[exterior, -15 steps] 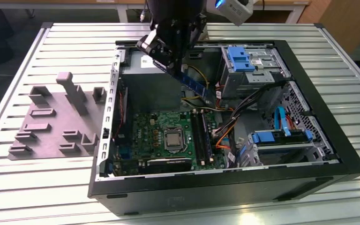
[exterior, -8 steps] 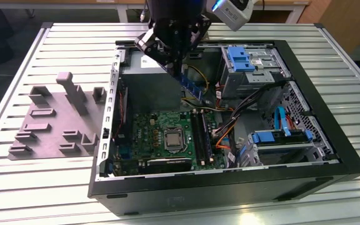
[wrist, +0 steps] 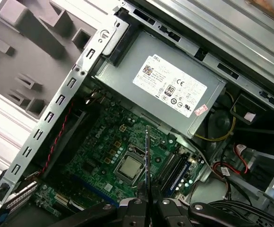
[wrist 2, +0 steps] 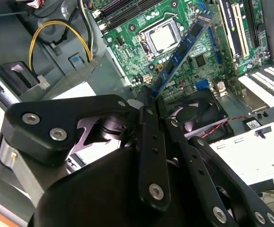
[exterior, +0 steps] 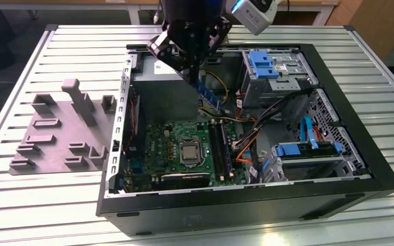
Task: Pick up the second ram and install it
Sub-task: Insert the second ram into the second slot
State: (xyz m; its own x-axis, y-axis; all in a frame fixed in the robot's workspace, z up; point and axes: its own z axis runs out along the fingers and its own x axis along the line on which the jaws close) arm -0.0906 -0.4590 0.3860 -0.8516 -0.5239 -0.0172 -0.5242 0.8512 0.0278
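Observation:
My gripper (exterior: 195, 77) hangs over the back of the open computer case (exterior: 252, 205), shut on the second ram (exterior: 211, 96). The ram is a thin blue-green stick that slopes down out of the fingers towards the motherboard (exterior: 176, 148). In the second wrist view the ram (wrist 2: 184, 45) reaches from the black fingers (wrist 2: 151, 123) out over the board, beside the processor socket (wrist 2: 163, 38). In the first wrist view the ram (wrist: 147, 161) is edge-on, a thin line rising from the fingertips (wrist: 138, 204). The long black memory slots (exterior: 219, 144) lie below it, apart from it.
A silver power supply (wrist: 170, 80) fills the case's back corner. Drive bays with blue clips (exterior: 266, 64) and bundled cables (exterior: 255, 130) crowd the exterior view's right. A grey moulded fixture (exterior: 60, 128) lies on the slatted table (exterior: 33, 205) at the exterior view's left.

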